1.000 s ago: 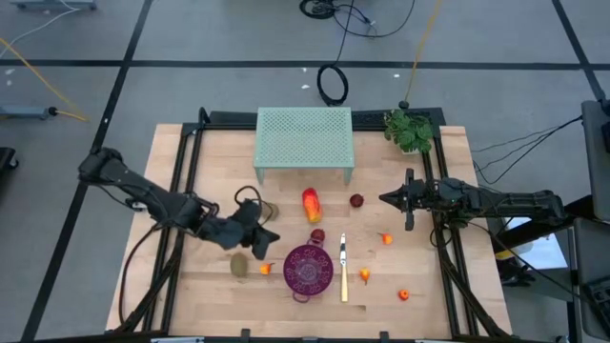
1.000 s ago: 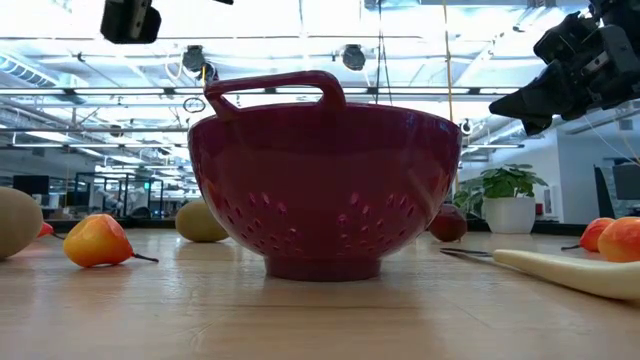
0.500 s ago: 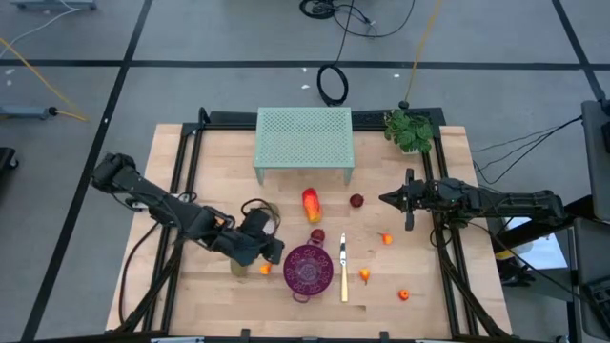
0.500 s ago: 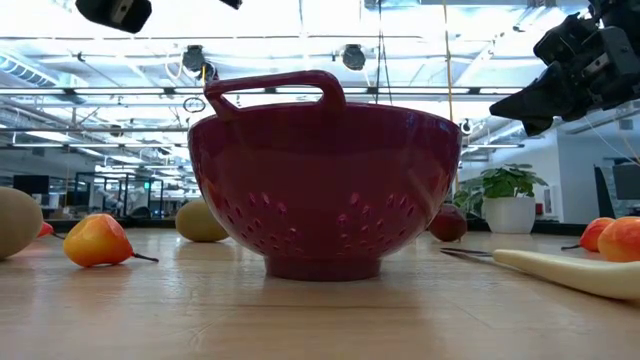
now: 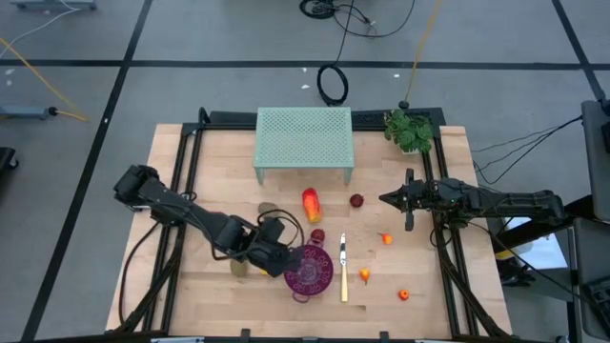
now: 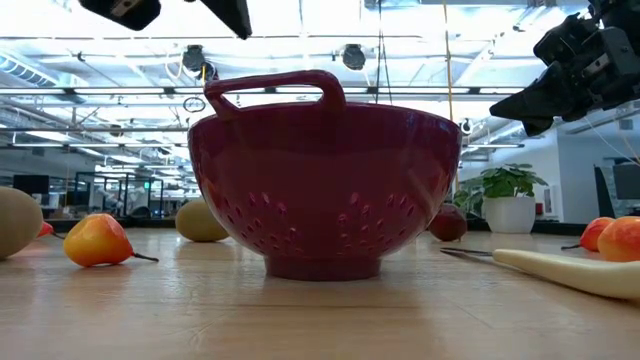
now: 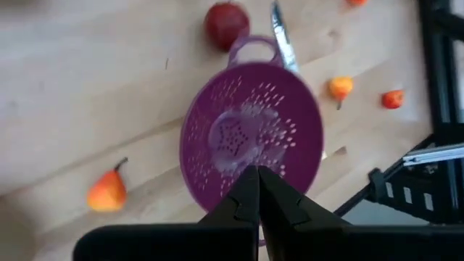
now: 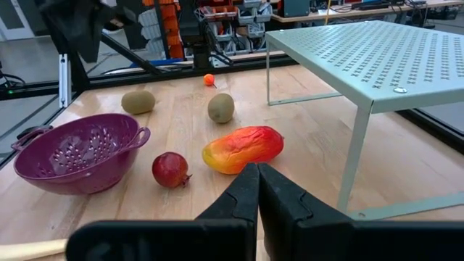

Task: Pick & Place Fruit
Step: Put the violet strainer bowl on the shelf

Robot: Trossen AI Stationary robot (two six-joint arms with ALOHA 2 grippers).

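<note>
My left gripper is shut on nothing and points steeply down above the left part of the purple colander; its wrist view shows the closed fingers over the bare bowl. The fruit lies on the table: a red-orange oblong, dark red balls, brown-green ovals and tiny orange pieces. My right gripper waits shut at the table's right, level above the wood.
A yellow-handled knife lies just right of the colander. A green perforated rack stands at the far middle, with a small potted plant at the far right. Black frame rails run along both sides of the table.
My left gripper has moved toward the table's near edge, from beside the near brown-green oval to above the colander's left part. Meanwhile it has tipped more steeply down and rolled. It stays shut. The fruit and colander have not moved.
</note>
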